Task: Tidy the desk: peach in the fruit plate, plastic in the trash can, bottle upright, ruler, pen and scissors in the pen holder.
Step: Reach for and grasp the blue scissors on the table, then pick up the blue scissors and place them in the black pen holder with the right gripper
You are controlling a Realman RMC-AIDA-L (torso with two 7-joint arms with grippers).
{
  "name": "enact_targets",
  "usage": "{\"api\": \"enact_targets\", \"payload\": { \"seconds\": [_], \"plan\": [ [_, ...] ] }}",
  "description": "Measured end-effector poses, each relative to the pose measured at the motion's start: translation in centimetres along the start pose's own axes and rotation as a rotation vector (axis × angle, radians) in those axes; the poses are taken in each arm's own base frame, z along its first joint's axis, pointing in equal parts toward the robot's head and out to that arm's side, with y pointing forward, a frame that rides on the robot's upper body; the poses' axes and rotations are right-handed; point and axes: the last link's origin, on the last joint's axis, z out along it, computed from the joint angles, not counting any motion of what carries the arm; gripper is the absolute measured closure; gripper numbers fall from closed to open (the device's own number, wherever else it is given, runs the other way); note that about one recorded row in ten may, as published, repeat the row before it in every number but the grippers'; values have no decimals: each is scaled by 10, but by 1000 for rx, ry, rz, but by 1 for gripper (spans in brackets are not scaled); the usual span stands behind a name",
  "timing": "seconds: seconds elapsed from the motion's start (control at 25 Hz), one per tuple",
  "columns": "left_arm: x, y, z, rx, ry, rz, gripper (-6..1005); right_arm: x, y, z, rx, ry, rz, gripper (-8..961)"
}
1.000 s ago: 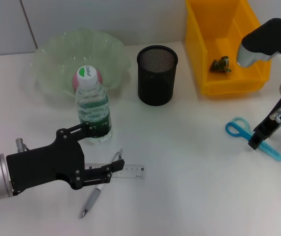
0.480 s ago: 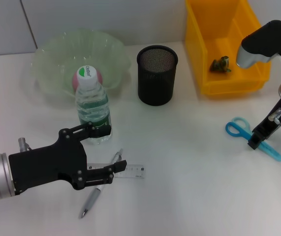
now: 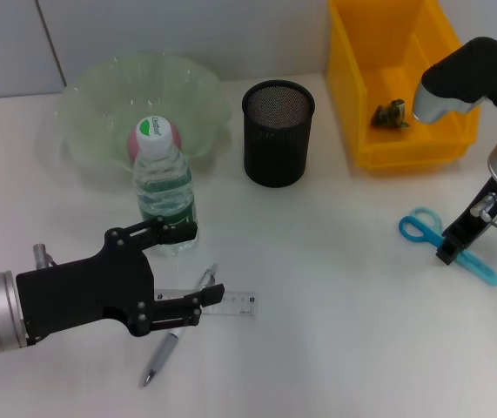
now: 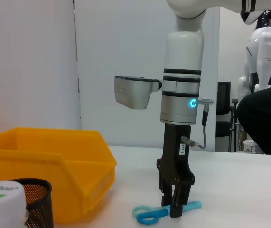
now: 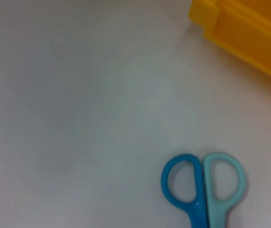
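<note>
The bottle [image 3: 163,187] stands upright in front of the green fruit plate [image 3: 100,96], with the peach [image 3: 137,135] showing behind its cap. My left gripper [image 3: 189,266] is open and empty; one finger is beside the bottle's base, the other over the clear ruler [image 3: 231,303] and the pen [image 3: 168,347]. The blue scissors [image 3: 422,228] lie flat at the right, also visible in the right wrist view as scissors [image 5: 204,183]. My right gripper [image 3: 449,253] points down, part open at the scissors near the pivot, and appears in the left wrist view as the right gripper [image 4: 173,209]. Crumpled plastic [image 3: 390,114] lies in the yellow trash can [image 3: 405,148].
The black mesh pen holder [image 3: 278,132] stands at the middle back, between the fruit plate and the trash can. A wall runs along the table's far edge.
My left gripper has stayed in place, over the ruler and pen. The right arm's upper part has shifted a little left; the scissors have not moved.
</note>
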Motion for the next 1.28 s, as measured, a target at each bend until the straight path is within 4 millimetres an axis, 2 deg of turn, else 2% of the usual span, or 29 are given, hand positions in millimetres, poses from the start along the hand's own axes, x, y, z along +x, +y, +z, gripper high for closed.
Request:
{"api": "enact_targets", "payload": {
  "seconds": [0.08, 0.36, 0.72, 1.04, 1.08, 1.2, 1.28],
  "plan": [
    [0, 0, 0, 0, 0, 0, 170, 0, 1, 0, 0, -1, -1, 529],
    [0, 0, 0, -2, 0, 0, 170, -1, -2, -3, 6, -17, 4, 677],
    [0, 0, 0, -2, -1, -1, 169, 2, -4, -10, 2, -69, 21, 734],
    [0, 1, 0, -2, 1, -4, 169, 4, 8, -54, -150, -291, 12, 726],
    [-1, 1, 0, -2, 1, -4, 169, 4, 7, -66, -166, -364, 12, 725],
    [-1, 1, 0, -2, 1, -4, 169, 3, 4, -78, -161, -441, 14, 722],
    [0, 1, 0, -3, 1, -4, 169, -5, -4, -92, -140, -580, -3, 720]
  ]
}}
